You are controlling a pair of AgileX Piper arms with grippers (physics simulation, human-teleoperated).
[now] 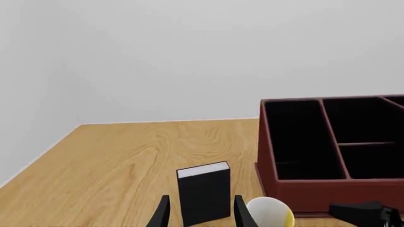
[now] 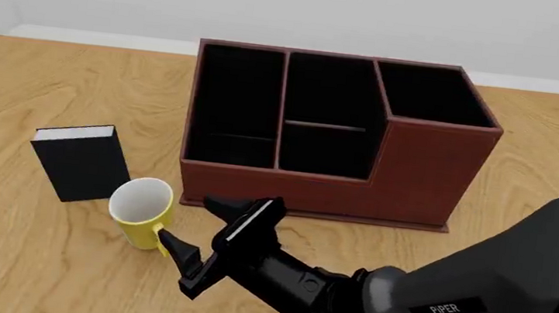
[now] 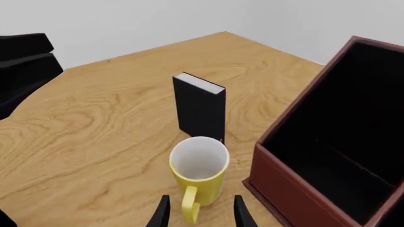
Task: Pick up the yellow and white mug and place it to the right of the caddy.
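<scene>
Yellow-and-white cylindrical mug [image 2: 142,209] stands upright on the light wooden bench [image 2: 47,85], just in front of the left front corner of the large reddish-brown caddy [image 2: 392,176] with its black-lined compartments, and just beside a small black book with white pages [image 2: 80,159] that stands on its left. Its yellow loop handle [image 3: 189,205] points toward me. My right gripper [image 2: 216,245] is spread, holding nothing, its two black fingers low over the bench and apart on either side of that handle, which in my right wrist view sits between the fingertips. I judge the risk to be in the closing: the handle is a thin loop, and if I pinch it off-centre the mug could swivel or tip, knock the book, or slide against the caddy wall. Carrying by the handle alone could also let the mug swing on the way round the caddy to its right side. My right arm reaches across from the right, stretched low and angled leftward. My left gripper [image 1: 200,213] is also spread and empty, hanging back at the left, looking toward the book.
</scene>
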